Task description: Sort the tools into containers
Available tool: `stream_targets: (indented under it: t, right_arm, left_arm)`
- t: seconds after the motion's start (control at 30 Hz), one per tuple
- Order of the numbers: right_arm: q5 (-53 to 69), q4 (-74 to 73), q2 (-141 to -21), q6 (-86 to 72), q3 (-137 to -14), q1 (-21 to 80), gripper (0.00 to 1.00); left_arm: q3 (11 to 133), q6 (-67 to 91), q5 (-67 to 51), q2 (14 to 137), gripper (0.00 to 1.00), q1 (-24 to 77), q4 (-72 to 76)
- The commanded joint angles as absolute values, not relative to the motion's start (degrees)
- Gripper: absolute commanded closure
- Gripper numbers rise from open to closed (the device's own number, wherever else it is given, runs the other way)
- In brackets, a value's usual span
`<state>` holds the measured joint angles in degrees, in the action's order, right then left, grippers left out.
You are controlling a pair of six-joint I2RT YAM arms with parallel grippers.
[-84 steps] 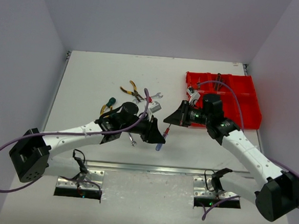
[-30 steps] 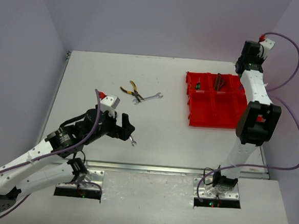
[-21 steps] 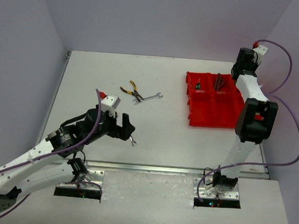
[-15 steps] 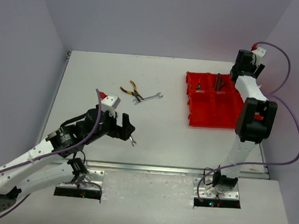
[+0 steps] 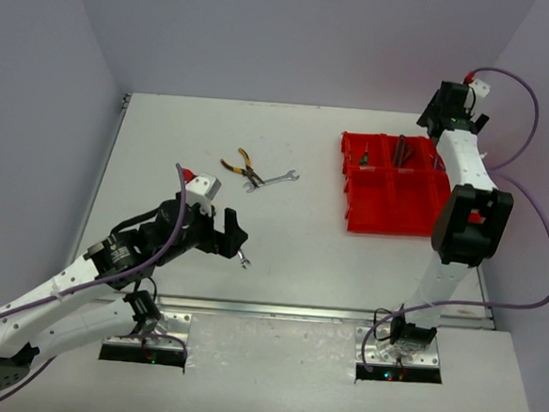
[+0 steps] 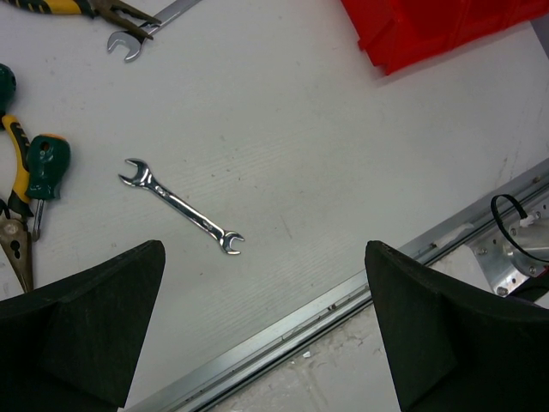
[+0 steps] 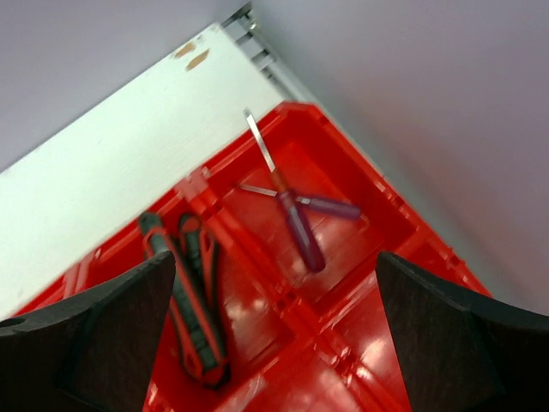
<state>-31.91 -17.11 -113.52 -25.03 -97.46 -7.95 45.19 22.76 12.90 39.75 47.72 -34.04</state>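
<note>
The red bin (image 5: 396, 213) stands at the right of the table. My right gripper (image 5: 433, 115) hangs open above its far right corner with nothing between the fingers (image 7: 274, 262). Below it, one compartment of the bin (image 7: 377, 343) holds two crossed screwdrivers (image 7: 298, 230) and the neighbouring one holds red-black pliers (image 7: 184, 300). A green screwdriver (image 5: 363, 157) lies in a far left compartment. My left gripper (image 5: 233, 236) is open and empty above a small silver wrench (image 6: 180, 209), which also shows in the top view (image 5: 242, 258). Yellow pliers (image 5: 240, 164) and a second wrench (image 5: 280, 178) lie mid-table.
A green-handled screwdriver (image 6: 45, 163) and yellow-handled pliers (image 6: 12, 197) lie on the table under my left arm. The table's metal front rail (image 6: 343, 296) runs just below the small wrench. Grey walls close in the back and both sides.
Since the oldest frame both arms have drawn apart from the table's middle. Over the last second the right wrist turned slightly above the bin's far corner. The left arm stayed still.
</note>
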Motion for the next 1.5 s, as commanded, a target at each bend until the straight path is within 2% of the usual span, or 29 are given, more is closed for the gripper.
stream_targets:
  t: [0.0, 0.2, 0.27, 0.33, 0.43, 0.57, 0.67, 0.73, 0.83, 1.03, 1.17, 1.23, 1.37, 1.47]
  right_arm:
    - [-25.30, -19.01, -104.17, -25.73, -95.31, -3.53, 0.01]
    - [-13.20, -24.29, -94.18, -23.01, -89.42, 6.56, 0.01]
    - [-2.32, -24.95, -89.17, -24.17, -82.62, 11.08, 0.01]
    - [1.55, -25.51, -86.97, -24.64, -78.61, 14.92, 0.01]
    - [0.73, -26.43, -86.37, -23.79, -74.68, 22.30, 0.01]
    - [-0.96, -26.76, -89.08, -20.66, -72.88, 32.64, 0.01]
    - [-3.87, -29.79, -93.16, -20.52, -74.97, 35.50, 0.01]
    - [-2.56, -26.82, -94.04, -21.04, -73.75, 36.34, 0.01]
    - [-0.95, -25.97, -99.18, -19.58, -78.45, 37.07, 0.02]
    - [-0.55, -39.16, -124.35, -12.49, -108.96, 37.88, 0.06]
    - [-1.37, -44.81, -136.70, -7.83, -127.00, 37.96, 0.07]
    - [-3.27, -41.93, -139.62, -4.91, -127.81, 37.96, 0.12]
    - [-4.70, -30.45, -139.05, -1.90, -121.06, 37.88, 0.20]
    - [-3.25, -30.53, -143.52, -0.82, -124.21, 37.88, 0.24]
  left_arm:
    - [45.38, 22.59, 13.94, 39.61, 0.00, 48.19, -31.93]
    - [46.21, 25.83, 21.52, 40.19, 0.00, 48.03, -35.04]
    - [47.45, 30.52, 30.26, 40.56, 0.00, 47.04, -38.59]
    - [48.59, 34.19, 36.36, 40.66, 0.00, 45.52, -42.73]
    - [49.31, 36.62, 40.02, 38.99, 0.00, 40.43, -44.56]
    - [48.22, 34.96, 38.27, 33.32, 0.00, 34.21, -41.55]
    - [47.05, 32.62, 35.37, 31.45, 0.00, 32.51, -39.11]
    - [47.24, 32.34, 35.05, 31.98, 0.00, 32.14, -39.11]
    - [47.88, 32.76, 35.41, 33.69, 0.00, 31.91, -40.30]
    - [47.55, 32.16, 34.11, 33.93, 0.00, 31.90, -39.81]
    - [47.30, 31.75, 33.37, 33.50, 0.00, 31.90, -39.41]
    - [47.02, 31.37, 32.69, 33.32, 0.00, 31.90, -38.84]
    - [46.93, 30.64, 31.50, 33.86, 0.00, 31.90, -38.40]
    - [46.92, 30.10, 30.49, 34.31, 0.00, 31.90, -37.98]
